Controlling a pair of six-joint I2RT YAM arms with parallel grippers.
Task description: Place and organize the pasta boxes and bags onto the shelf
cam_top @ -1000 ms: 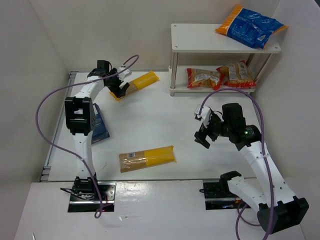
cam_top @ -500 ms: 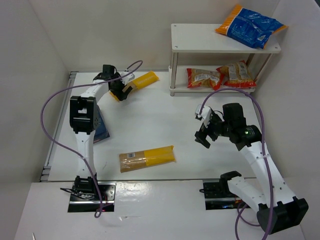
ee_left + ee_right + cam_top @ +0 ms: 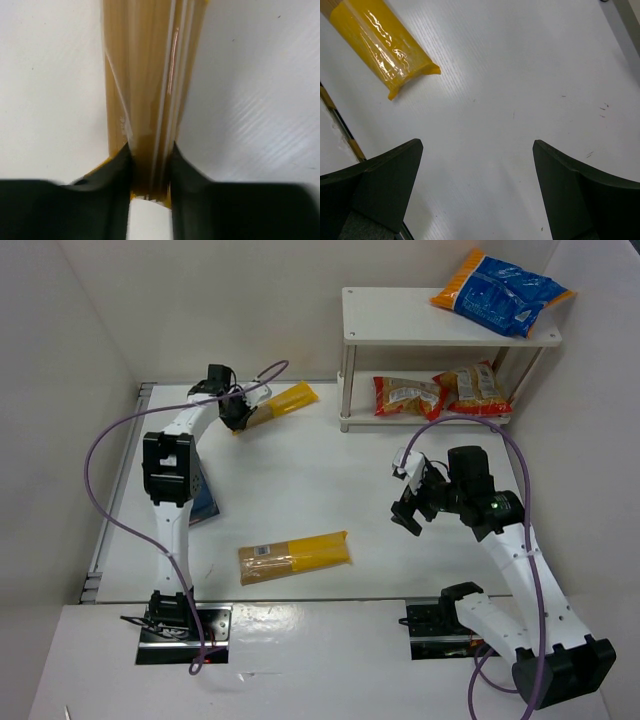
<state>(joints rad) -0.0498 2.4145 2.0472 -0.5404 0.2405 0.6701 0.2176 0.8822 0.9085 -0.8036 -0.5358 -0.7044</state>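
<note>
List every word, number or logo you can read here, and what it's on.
No text is legible.
Blue-and-orange bag: white print, too small.
Red-and-yellow bags: print blurred.
Near spaghetti packet: pale label, too small.
Dark-blue carton: mostly hidden.
Far spaghetti packet, in the left claw: no print shows.

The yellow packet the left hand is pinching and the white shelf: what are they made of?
The yellow packet looks like thin glossy plastic film: its clear end shows tan pasta strands and a bright glint, and it narrows where the left hand pinches it. The white shelf looks rigid and smooth, flat boards on round posts; painted wood or plastic, I cannot tell.
</note>
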